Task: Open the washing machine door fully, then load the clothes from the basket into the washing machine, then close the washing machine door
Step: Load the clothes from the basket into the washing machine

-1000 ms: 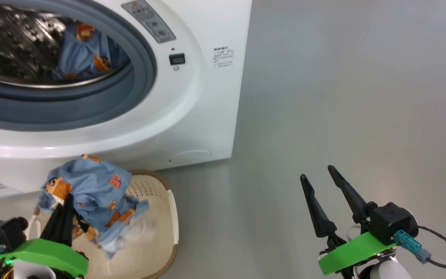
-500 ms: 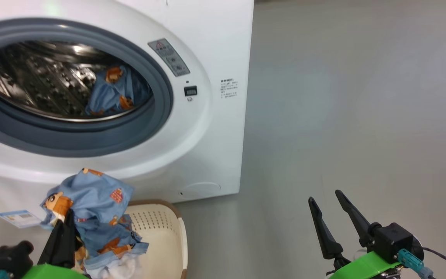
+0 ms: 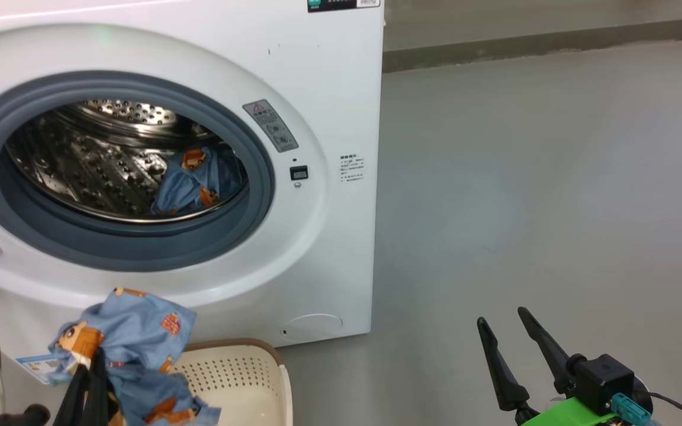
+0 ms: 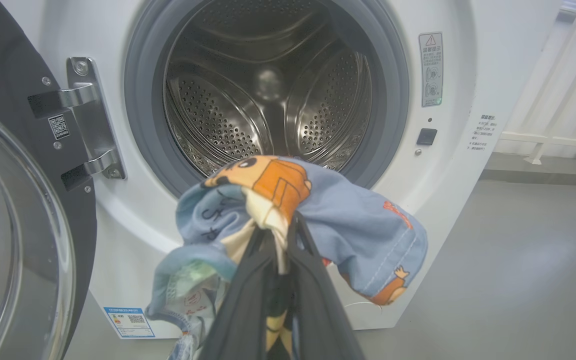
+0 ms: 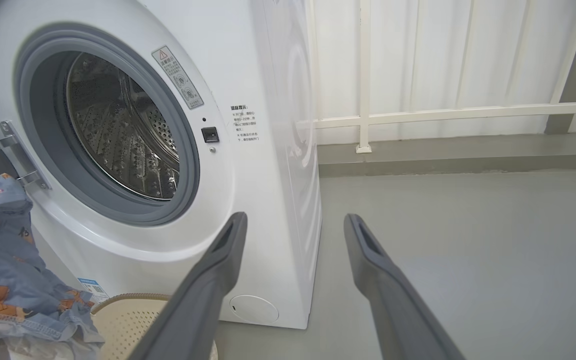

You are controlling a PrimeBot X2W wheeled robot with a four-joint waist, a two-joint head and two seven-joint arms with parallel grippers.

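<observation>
Soft light-blue fabric, the clothes (image 4: pixel 358 225) likely handle light and floppy; they hang from the left fingers (image 4: pixel 248 290), clamped on 1 bunched fold before the open washing machine (image 4: pixel 448 190); right fingers (image 5: pixel 213 280) stand spread, empty.

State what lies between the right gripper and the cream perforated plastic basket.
Bare grey floor, by the head view, separates right gripper and cream perforated basket.

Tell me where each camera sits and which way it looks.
Head view: on the head, looking down at the washing machine, basket and floor; open right pincer at lower right.
Left wrist view: on the left arm, facing the drum; left pincer shut on clothes.
Right wrist view: on the right arm, facing the machine's corner and a railing past its fingers.
Shared: all show the drum.
</observation>
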